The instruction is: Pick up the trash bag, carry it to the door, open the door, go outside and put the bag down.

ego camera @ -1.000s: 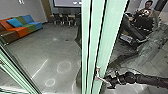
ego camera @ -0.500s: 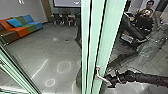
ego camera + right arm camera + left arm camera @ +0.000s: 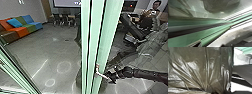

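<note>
The right gripper is at the free end of the pale lever handle on the green-framed glass door. Whether it grips the lever or only touches it cannot be made out. A green door frame crosses the right wrist view at a slant. In the left wrist view the dark, shiny trash bag hangs close to the camera, its film drawn into folds where the left gripper is shut on it.
Beyond the glass lie a grey floor, a multicoloured sofa and chairs below a screen. Another green frame stands at the lower left. A person shows at the upper right, in or through the door's glass.
The door's edge has swung slightly left at the top, and the scene in its glass has shifted right. The right gripper has stayed at the lever. The room on the left looks the same.
</note>
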